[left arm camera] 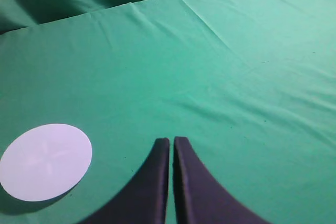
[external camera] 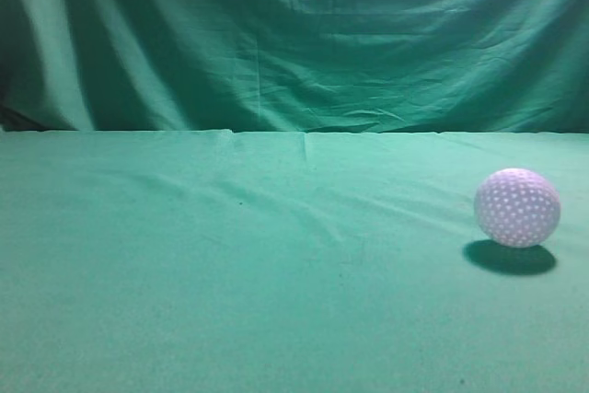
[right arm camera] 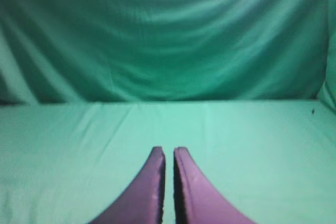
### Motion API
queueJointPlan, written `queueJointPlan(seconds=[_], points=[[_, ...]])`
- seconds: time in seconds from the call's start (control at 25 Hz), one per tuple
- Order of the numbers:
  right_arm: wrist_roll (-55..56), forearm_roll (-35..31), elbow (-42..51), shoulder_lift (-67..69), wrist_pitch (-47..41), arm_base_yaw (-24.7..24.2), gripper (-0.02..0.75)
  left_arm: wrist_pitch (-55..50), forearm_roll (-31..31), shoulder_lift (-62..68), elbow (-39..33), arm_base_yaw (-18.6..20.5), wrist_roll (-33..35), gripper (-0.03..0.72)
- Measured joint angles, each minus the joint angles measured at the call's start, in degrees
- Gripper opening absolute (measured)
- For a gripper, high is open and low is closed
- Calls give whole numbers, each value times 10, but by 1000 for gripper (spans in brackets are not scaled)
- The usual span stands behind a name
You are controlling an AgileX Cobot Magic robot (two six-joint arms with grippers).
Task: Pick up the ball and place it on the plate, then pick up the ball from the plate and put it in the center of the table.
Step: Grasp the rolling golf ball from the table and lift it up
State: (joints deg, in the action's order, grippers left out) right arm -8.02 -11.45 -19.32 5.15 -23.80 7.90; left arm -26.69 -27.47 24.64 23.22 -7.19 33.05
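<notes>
A pale dimpled ball [external camera: 517, 207] rests on the green cloth at the right of the exterior view. A round white plate [left arm camera: 45, 161] lies flat on the cloth at the lower left of the left wrist view. My left gripper [left arm camera: 171, 140] is shut and empty, to the right of the plate. My right gripper [right arm camera: 168, 150] is shut and empty over bare cloth. Neither gripper shows in the exterior view. The ball is out of both wrist views, and the plate is out of the exterior view.
The table is covered with wrinkled green cloth [external camera: 276, 264]. A green curtain [external camera: 294, 34] hangs behind the table's far edge.
</notes>
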Motion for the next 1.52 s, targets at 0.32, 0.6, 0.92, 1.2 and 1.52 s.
queueJointPlan(seconds=[0.32, 0.6, 0.92, 1.2, 1.52], points=[[-34, -16, -24, 42, -97, 0, 48, 0, 0, 0, 0, 0, -1, 0], [-118, -25, -97, 181, -293, 0, 48, 0, 0, 0, 0, 0, -1, 0], [-150, -28, -130, 330, -327, 114, 48, 1, 0, 0, 0, 0, -1, 0], [-109, -15, -187, 485, -313, 211, 48, 1, 14, 0, 0, 0, -1, 0], [-54, 49, -253, 655, -268, 279, 48, 1, 14, 0, 0, 0, -1, 0]])
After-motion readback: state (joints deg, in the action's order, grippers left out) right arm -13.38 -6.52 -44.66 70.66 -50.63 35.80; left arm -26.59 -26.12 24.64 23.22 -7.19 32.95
